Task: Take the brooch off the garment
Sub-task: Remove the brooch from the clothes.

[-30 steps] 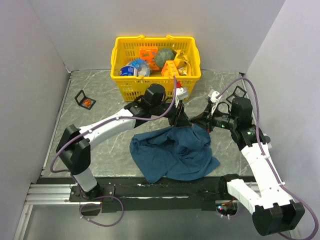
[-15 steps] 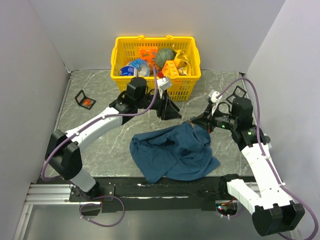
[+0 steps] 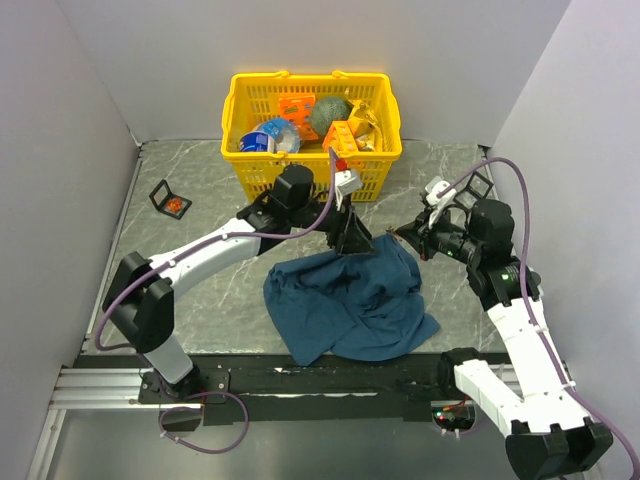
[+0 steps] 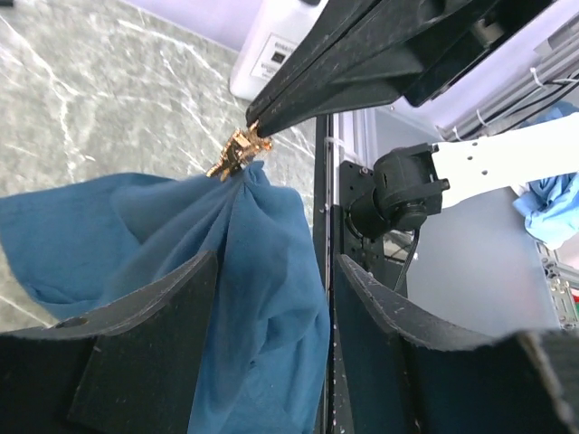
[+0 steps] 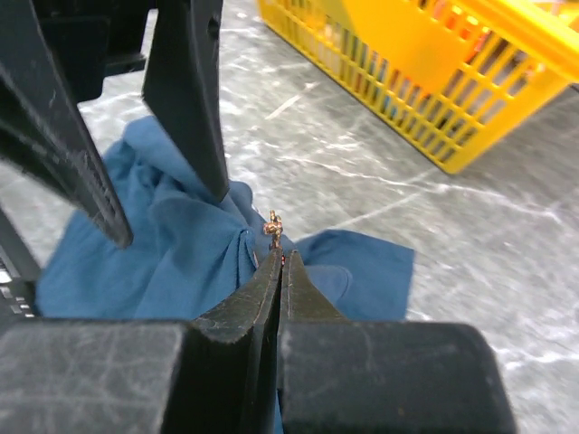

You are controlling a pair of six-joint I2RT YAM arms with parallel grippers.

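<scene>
The brooch (image 4: 237,152) is sitting at the tip of a peak in the garment (image 3: 345,305); the grey table (image 3: 200,210) is carrying that crumpled blue garment in front of a yellow basket (image 3: 310,172); the left gripper (image 4: 276,262) is hanging wide open over the folds, holding nothing; the right gripper (image 5: 279,258) is pinching the little gold brooch, its jaws squeezed tight together.

Grey marbled tabletop (image 3: 440,165), plain pale walls (image 3: 420,60) on three sides, black rail (image 3: 330,378) along near edge
</scene>
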